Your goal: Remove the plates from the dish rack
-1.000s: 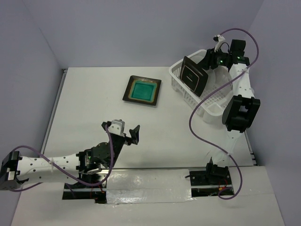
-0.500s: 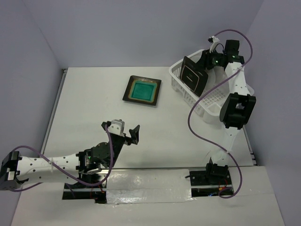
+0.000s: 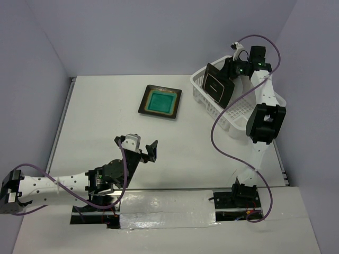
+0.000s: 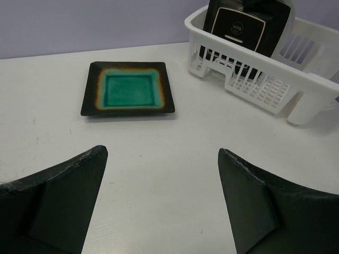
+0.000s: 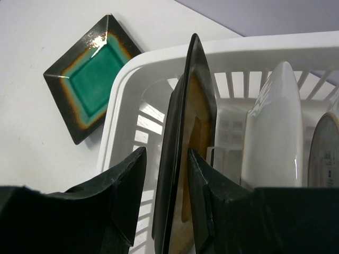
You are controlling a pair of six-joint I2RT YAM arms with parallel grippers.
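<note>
The dish rack (image 3: 239, 112) sits at the far right of the bench (image 3: 106, 116) and holds three plates on edge. Nearest its left end wall is the amber plate (image 5: 186, 106), a square black-rimmed one that stands almost upright. Next to it is a white round plate (image 5: 273, 132), and beyond that a second round plate (image 5: 324, 153), which the edge of the right wrist view cuts off, so only a greyish sliver with small print shows.

The right gripper (image 5: 167, 153) reaches into the rack with one finger on each side of the amber plate. Its jaws are narrowed but not clamped: a strip of white rack shows between the left finger and the plate's back. Whether the other finger touches the amber face is hard to tell. The fingers hide the plate's lower part.

The teal plate (image 4: 130, 90) lies flat on the bench, well apart from the rack (its orange band glows inside the black rim). The left gripper (image 4: 162, 153) hovers high near the front of the bench, spread wide and holding nothing.
</note>
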